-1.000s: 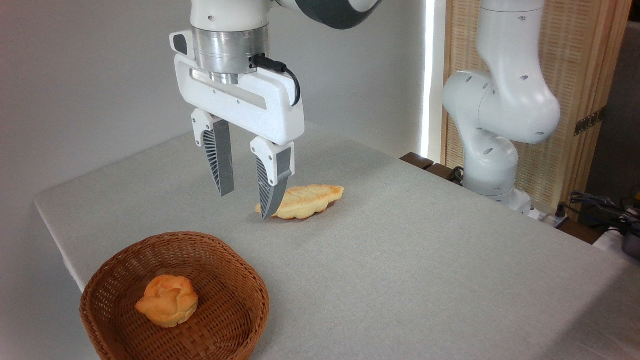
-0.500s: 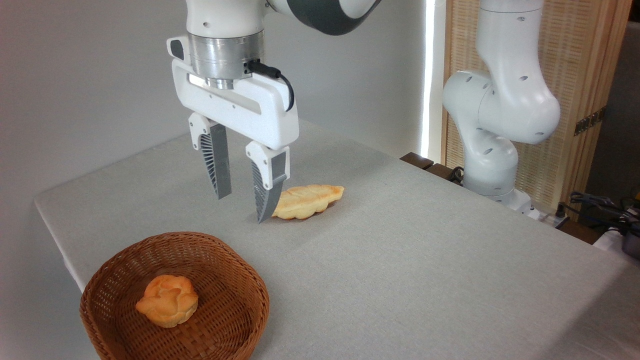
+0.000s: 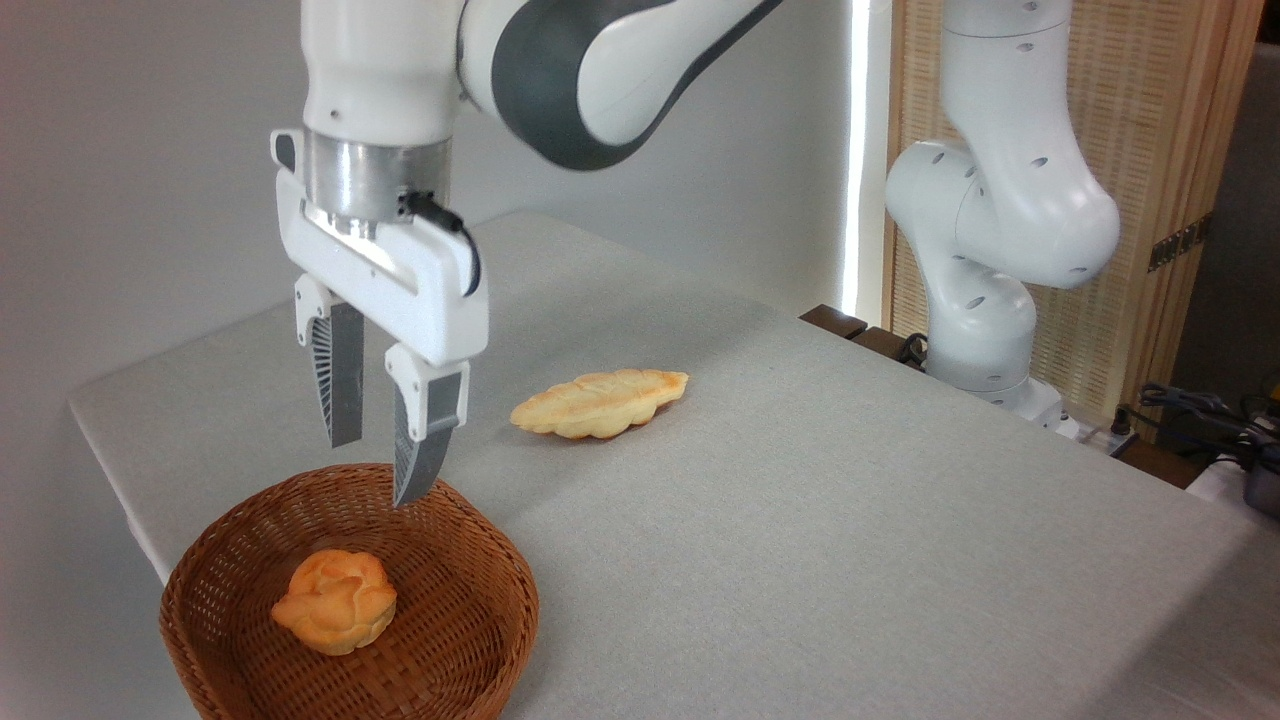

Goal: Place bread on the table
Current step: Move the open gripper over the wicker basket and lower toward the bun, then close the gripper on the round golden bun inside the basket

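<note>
The bread (image 3: 335, 602) sits in the wicker basket (image 3: 470, 640) at the near left corner of the table (image 3: 850, 520), alone in there, lumpy swirled top facing up; it's roundish, so no real long axis, only slightly wider left to right. The gripper (image 3: 373, 468) hangs over the basket's far rim, fingers pointing down and parted all the way, holding nothing. A leaf-shaped pastry (image 3: 600, 403) lies flat on the cloth, long axis left to right
</note>
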You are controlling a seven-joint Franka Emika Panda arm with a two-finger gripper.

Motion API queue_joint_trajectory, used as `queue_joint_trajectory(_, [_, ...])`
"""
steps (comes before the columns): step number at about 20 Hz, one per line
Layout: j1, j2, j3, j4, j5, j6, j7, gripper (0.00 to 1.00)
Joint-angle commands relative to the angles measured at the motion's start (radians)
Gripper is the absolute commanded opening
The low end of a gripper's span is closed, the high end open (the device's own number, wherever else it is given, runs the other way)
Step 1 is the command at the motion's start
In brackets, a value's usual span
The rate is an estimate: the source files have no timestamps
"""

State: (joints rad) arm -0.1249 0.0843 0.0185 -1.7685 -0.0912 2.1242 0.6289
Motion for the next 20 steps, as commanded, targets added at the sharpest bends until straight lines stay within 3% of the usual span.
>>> queue_joint_trajectory(1, [-0.001, 0.040, -0.003, 0.004, -0.005, 0.052, 0.057, 1.00])
queue_joint_trajectory(10, [-0.001, 0.182, -0.043, 0.004, 0.001, 0.229, 0.069, 1.00])
queue_joint_trajectory(20, [-0.001, 0.236, -0.046, 0.004, 0.002, 0.292, 0.071, 1.00])
